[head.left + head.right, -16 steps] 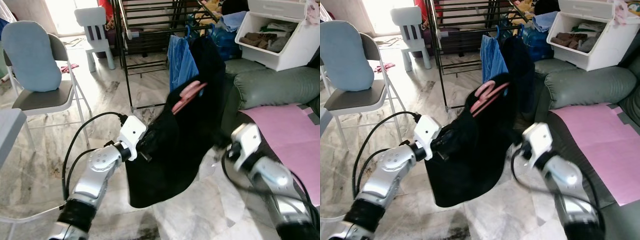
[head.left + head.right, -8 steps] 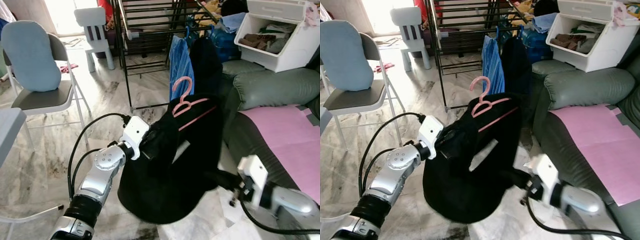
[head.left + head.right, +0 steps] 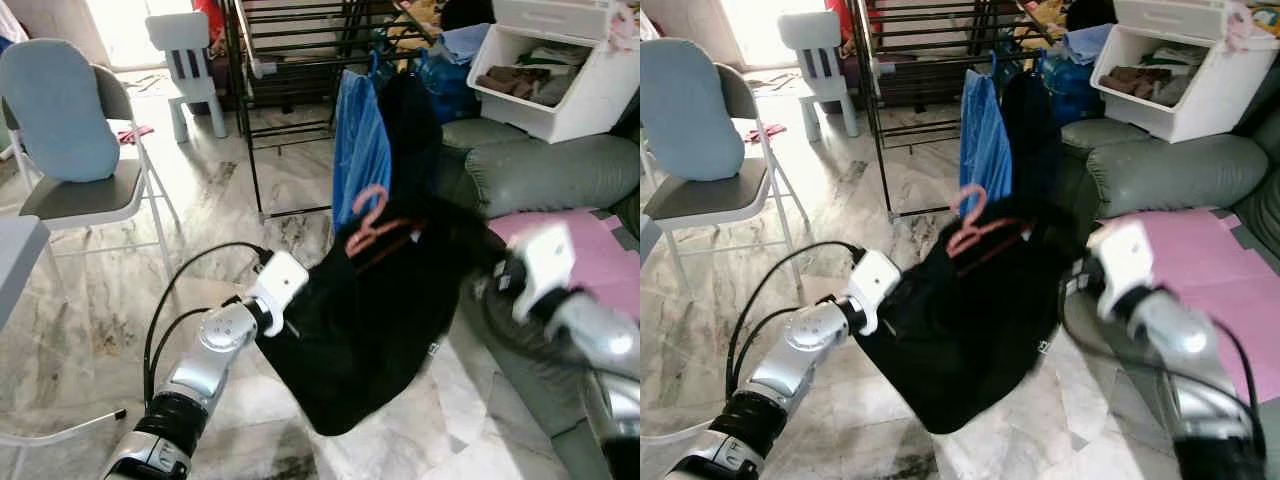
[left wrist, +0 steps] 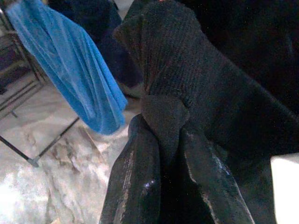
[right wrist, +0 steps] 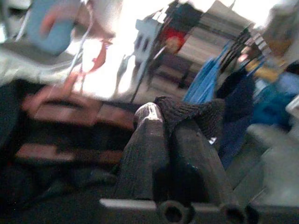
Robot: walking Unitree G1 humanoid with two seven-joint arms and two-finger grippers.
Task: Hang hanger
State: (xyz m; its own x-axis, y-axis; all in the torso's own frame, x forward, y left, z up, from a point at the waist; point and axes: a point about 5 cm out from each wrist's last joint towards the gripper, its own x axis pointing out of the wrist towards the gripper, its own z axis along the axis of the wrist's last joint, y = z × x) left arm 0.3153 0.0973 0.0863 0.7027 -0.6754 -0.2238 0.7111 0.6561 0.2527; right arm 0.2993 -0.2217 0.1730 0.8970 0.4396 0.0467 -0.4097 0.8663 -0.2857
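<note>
A black garment hangs on a pink hanger and is stretched between my two grippers above the marble floor. The hanger's hook sticks up from the top of the cloth, tilted. My left gripper is shut on a fold at the garment's left edge. Over by the sofa, my right gripper is shut on a knit edge at the right side. The black drying rack stands behind, with a blue cloth and a dark garment hanging on it.
A folding chair with a blue cushion stands at the left, a white child's chair behind it. A green sofa with a pink sheet lies to the right. A white bin of clothes sits on it.
My right arm has moved up a little at the garment's right side by the sofa. The garment is now pulled wider and lower, and the hanger has tilted.
</note>
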